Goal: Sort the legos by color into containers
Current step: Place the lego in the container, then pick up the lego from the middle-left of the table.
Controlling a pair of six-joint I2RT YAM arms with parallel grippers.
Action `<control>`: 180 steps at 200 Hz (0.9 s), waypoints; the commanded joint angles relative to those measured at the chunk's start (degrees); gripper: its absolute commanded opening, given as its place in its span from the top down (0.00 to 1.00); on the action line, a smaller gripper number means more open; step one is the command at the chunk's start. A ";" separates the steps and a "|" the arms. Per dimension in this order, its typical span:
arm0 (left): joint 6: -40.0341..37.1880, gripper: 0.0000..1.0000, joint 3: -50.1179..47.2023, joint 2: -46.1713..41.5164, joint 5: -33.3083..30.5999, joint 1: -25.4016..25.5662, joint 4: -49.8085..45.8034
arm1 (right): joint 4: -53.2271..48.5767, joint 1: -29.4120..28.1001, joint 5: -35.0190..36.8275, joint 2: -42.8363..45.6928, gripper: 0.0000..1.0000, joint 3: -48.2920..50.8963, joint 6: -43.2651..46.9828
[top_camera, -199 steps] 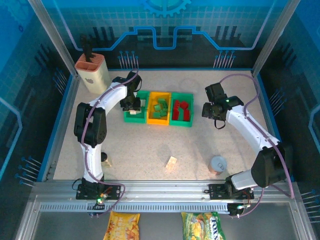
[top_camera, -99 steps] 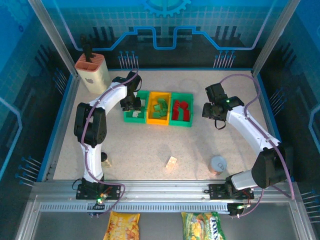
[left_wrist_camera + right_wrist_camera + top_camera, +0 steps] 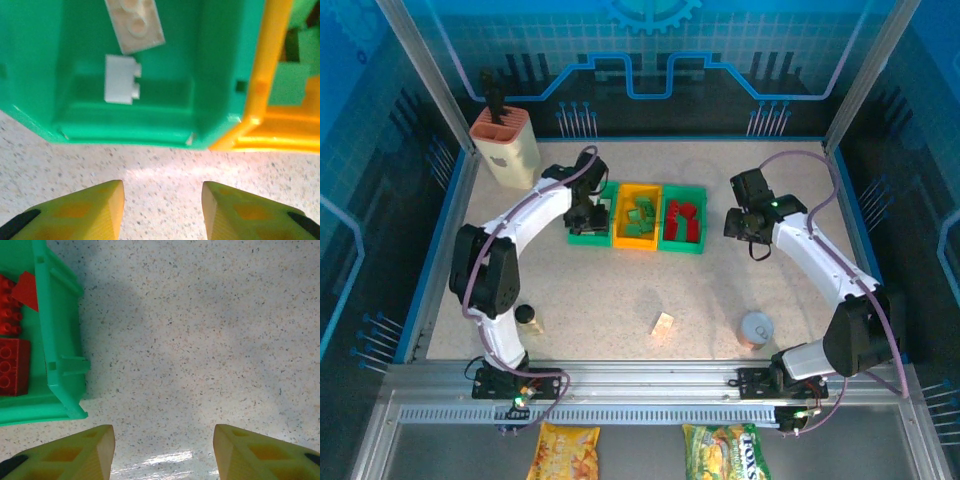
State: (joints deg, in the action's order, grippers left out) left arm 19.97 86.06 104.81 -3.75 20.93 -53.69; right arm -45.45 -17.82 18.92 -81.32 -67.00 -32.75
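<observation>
Three joined containers sit mid-table: a green bin [image 3: 588, 240], a yellow bin [image 3: 638, 246] and a second green bin [image 3: 682, 248]. In the left wrist view, two cream-white legos [image 3: 120, 80] lie in the green bin [image 3: 215, 75], and green legos [image 3: 292, 82] lie in the yellow bin [image 3: 265, 75]. Red legos [image 3: 12, 365] fill the other green bin [image 3: 60, 340]. One cream lego [image 3: 663, 323] lies loose on the table near the front. My left gripper [image 3: 584, 214] [image 3: 162, 210] hangs open and empty at the left bin's edge. My right gripper [image 3: 735, 224] [image 3: 162, 455] is open and empty, just right of the bins.
A beige knife block [image 3: 505, 145] stands at the back left. A grey round can [image 3: 756, 328] is at the front right, and a small dark bottle [image 3: 525, 315] is at the front left by the left arm. Blue walls ring the table.
The left arm's elbow has swung left and nearer the front, uncovering the small bottle, and its jaws have opened slightly. The right arm has not moved.
</observation>
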 commanded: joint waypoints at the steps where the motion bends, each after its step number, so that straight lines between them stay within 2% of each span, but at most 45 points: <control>1: 4.34 0.54 -3.49 -3.54 1.12 3.33 0.80 | 0.39 -0.02 -1.22 -0.13 0.45 0.90 0.81; 86: 17.86 0.54 -11.81 -7.35 -0.87 19.33 5.09 | 2.33 0.16 -4.14 -0.61 0.45 2.39 5.44; 180: 25.15 0.46 -9.42 -0.05 -1.62 35.82 4.82 | 4.04 1.71 -5.97 0.97 0.45 5.08 7.65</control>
State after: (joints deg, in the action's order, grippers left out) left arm 42.17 74.87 102.28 -4.73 53.84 -47.70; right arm -41.93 -17.23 14.02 -81.73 -62.92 -26.28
